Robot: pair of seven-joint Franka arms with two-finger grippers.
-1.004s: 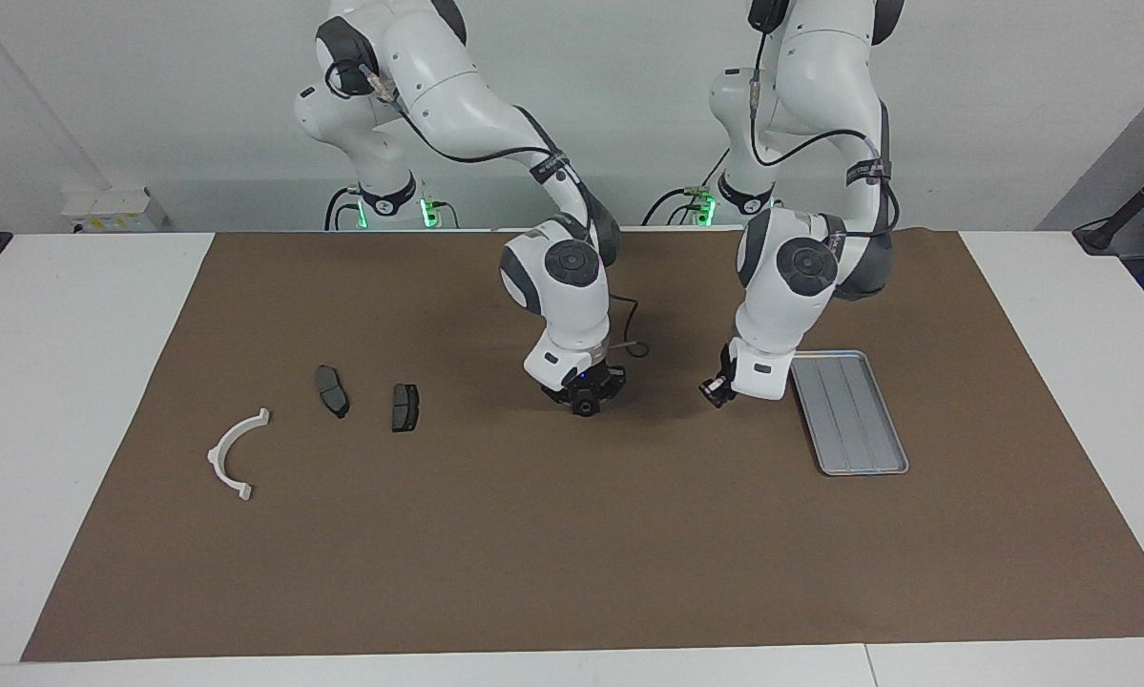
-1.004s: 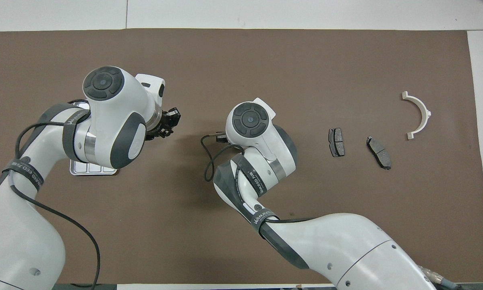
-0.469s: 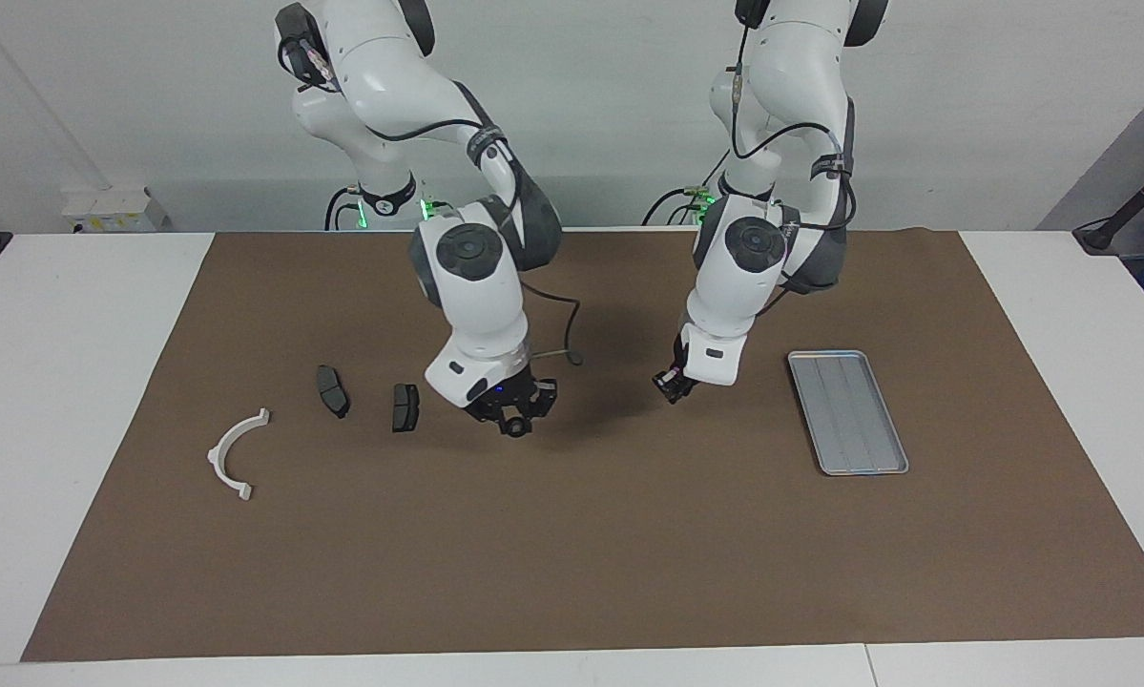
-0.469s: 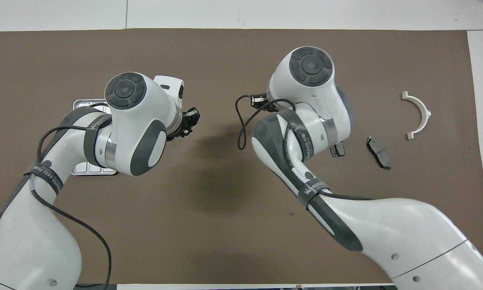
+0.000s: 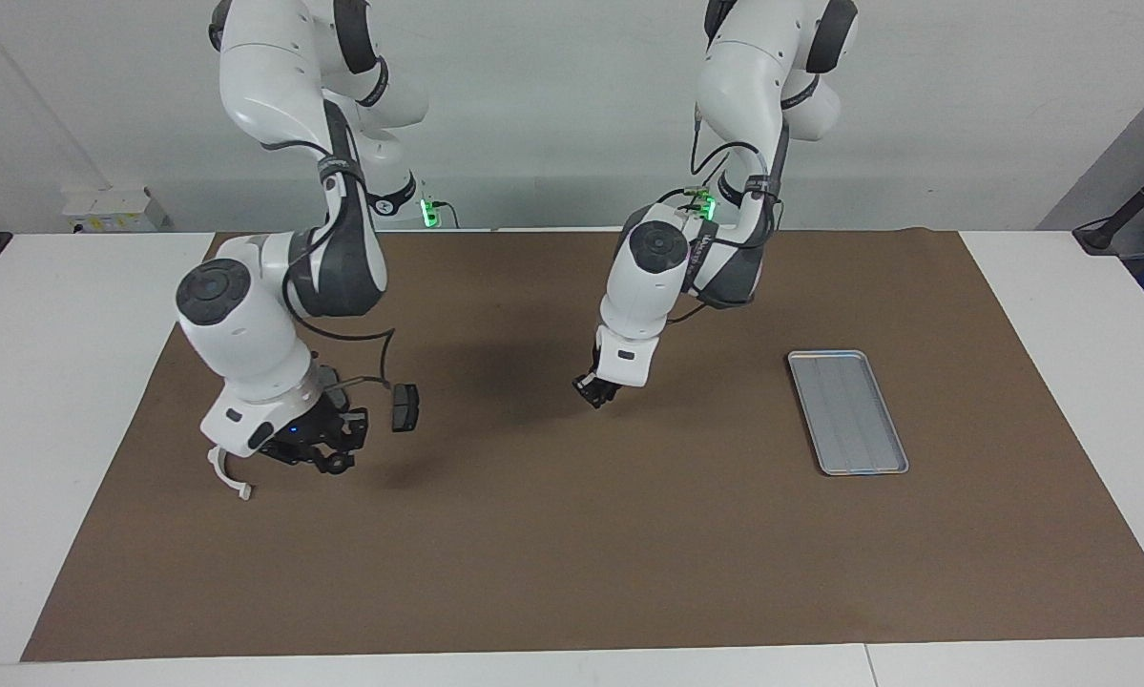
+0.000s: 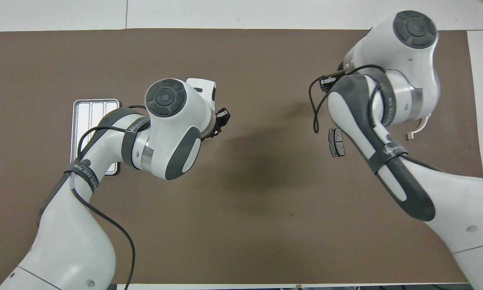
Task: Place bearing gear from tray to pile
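Right end effector [image 5: 328, 456] hangs low over the brown mat [image 5: 572, 563] at mid-height of the facing frame, toward the right arm's end of the tabletop. Its fingers stand narrow, pinched on a small dark round part, the bearing gear [image 5: 337, 466]. It is over the pile, between the white half-ring bracket [image 5: 230, 480] and a dark brake pad [image 5: 405, 407]; a second pad is mostly hidden by the wrist. Left end effector [image 5: 594, 394] hovers over bare mat at the frame's centre, fingertips slightly apart, holding something small. The silver tray [image 5: 848, 412] lies flat toward the left arm's end, with nothing on it
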